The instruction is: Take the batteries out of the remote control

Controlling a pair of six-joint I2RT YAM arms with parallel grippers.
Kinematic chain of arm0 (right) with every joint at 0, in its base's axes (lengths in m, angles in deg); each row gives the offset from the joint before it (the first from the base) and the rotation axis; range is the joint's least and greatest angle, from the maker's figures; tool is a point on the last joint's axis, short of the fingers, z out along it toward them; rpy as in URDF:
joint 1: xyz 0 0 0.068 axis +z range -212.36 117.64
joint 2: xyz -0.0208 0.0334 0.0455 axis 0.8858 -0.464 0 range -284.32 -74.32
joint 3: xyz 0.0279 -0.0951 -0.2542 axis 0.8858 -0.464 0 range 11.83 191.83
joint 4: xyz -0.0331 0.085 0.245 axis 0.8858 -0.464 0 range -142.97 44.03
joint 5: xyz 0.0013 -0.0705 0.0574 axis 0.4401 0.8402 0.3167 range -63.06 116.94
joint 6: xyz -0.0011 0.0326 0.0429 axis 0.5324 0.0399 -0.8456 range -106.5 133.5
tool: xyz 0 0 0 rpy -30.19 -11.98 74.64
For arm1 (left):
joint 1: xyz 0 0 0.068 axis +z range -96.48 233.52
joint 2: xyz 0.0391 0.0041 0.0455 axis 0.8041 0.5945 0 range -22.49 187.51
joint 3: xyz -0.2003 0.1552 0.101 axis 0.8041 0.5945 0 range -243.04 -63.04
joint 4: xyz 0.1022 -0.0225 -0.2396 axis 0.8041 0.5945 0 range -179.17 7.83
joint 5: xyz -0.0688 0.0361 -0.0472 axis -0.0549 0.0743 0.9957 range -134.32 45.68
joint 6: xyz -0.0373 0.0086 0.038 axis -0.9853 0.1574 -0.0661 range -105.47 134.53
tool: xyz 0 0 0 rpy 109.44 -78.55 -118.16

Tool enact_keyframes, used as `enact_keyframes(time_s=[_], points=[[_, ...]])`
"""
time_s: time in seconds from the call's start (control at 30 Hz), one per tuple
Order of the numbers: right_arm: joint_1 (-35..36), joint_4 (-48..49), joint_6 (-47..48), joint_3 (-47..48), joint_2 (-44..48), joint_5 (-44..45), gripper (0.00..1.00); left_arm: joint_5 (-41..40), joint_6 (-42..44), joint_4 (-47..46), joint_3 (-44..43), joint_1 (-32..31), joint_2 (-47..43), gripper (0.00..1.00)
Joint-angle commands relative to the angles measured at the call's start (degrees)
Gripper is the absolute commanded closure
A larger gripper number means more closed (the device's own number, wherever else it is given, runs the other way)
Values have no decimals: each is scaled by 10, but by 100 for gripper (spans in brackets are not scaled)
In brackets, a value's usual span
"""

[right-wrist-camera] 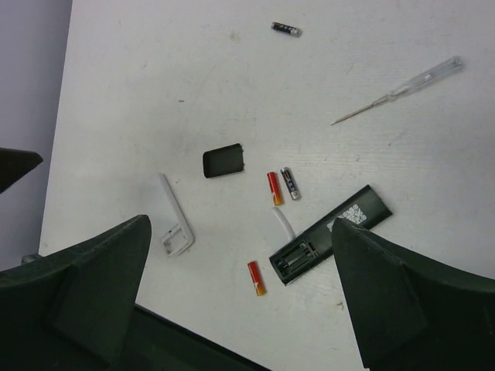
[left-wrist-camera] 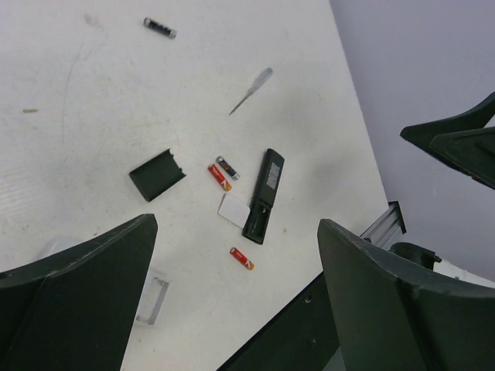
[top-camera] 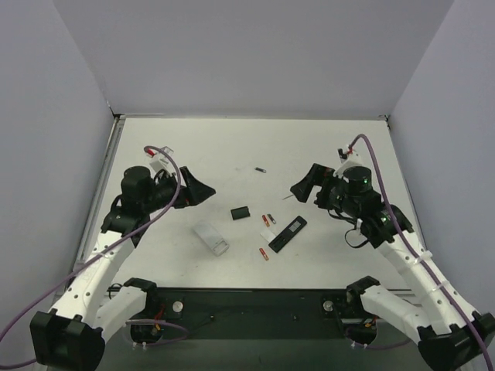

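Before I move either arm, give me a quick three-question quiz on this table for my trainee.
1. True or false: the left tool or the right tool holds a battery.
2. What lies right beside the red battery nearest the black cover? A) a dark battery B) a coin C) a key
3. How many red batteries lie loose outside the remote control?
Key: 1 false, both tools are open and empty. 2 A. 3 two; the second red battery lies near the remote's open end.
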Motion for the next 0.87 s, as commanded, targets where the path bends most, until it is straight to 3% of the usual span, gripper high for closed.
enact_keyframes(time_s=[0.0,0.23,0.83], points=[[14,-92,5,-27,57,54,0,31,-20,-95,2,1,-46,3],[17,-120,13,-40,153,100,0,37,-52,-124,34,0,-81,3],[17,-120,10,-47,177,107,0,37,-87,-153,62,0,-104,3]])
